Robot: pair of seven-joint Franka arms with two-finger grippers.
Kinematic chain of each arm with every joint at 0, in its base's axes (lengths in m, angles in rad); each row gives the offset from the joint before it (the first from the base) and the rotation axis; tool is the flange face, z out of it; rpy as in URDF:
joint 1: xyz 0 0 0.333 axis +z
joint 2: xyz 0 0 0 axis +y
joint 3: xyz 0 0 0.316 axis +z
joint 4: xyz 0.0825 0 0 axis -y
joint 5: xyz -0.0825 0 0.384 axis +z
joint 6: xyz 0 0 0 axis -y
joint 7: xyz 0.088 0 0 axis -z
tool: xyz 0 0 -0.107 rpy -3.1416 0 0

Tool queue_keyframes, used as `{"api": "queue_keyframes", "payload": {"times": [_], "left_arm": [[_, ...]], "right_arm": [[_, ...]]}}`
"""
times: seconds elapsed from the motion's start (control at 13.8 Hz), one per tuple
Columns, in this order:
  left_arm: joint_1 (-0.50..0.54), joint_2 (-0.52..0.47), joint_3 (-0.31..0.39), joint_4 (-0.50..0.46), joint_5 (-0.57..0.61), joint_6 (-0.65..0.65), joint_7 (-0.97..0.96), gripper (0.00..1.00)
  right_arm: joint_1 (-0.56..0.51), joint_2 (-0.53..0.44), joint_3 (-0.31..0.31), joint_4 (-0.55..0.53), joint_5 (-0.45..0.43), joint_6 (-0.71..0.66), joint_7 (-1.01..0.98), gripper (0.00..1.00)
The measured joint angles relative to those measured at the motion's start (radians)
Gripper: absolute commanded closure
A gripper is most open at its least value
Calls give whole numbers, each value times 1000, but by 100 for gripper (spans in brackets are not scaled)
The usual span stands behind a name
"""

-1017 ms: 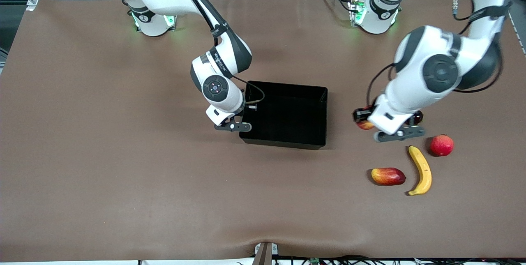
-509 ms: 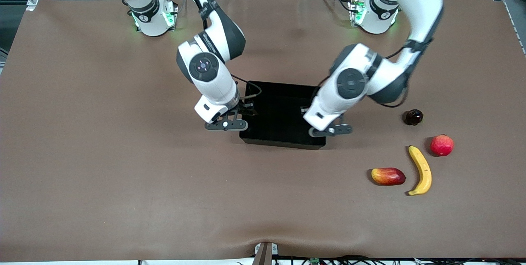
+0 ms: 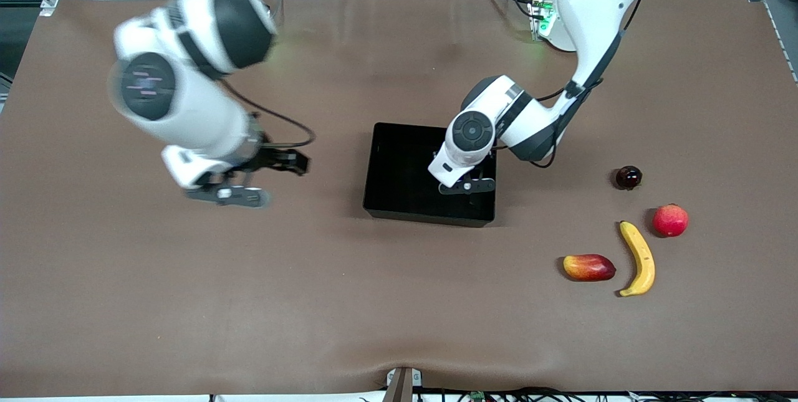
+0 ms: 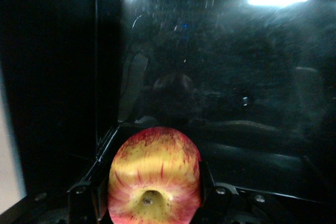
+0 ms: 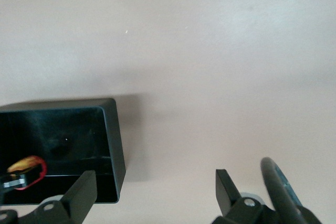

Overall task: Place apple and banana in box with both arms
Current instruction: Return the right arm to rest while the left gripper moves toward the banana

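Observation:
The apple, red with yellow streaks, sits between the fingers of my left gripper, which is shut on it. That gripper hangs inside the black box, at the end toward the left arm, with the dark floor below the fruit. From the front the hand hides the apple. My right gripper is open and holds nothing, over bare table beside the box toward the right arm's end. The right wrist view shows a box corner and the held apple. The banana lies on the table.
Toward the left arm's end lie a red-pink round fruit beside the banana, a red-yellow mango-like fruit nearer the front camera, and a small dark round fruit farther back. Brown mat covers the table.
My left gripper carried the apple from beside the other fruits to inside the box. My right gripper left the box's edge, swung toward its own end and opened.

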Motion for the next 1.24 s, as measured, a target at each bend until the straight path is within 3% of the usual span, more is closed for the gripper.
{"api": "queue_keyframes", "payload": {"times": [0.07, 0.15, 0.22, 0.51, 0.8, 1.02, 1.24], "left_arm": [[-4, 15, 0, -2, 2, 0, -1, 94], [-8, 27, 0, -4, 3, 0, -2, 52], [-12, 37, 0, -4, 3, 0, -2, 3], [-2, 36, 8, 22, 5, -2, -2, 0], [80, -67, 12, 157, 7, -147, -1, 0], [197, -118, 17, 210, 17, -194, 85, 0], [353, -82, 28, 207, 141, -190, 267, 0]], "right_arm": [[-32, -11, -1, 15, 25, -24, -7, 0], [-61, -24, -1, 22, 33, -46, -21, 0], [-93, -37, -2, 27, 31, -69, -51, 0], [-224, -95, -5, 32, -92, -149, -192, 0], [-350, -166, -7, -6, -111, -168, -366, 0], [-409, -237, -7, -104, -111, -137, -391, 0], [-416, -393, -3, -293, -143, -82, -392, 0]]}}
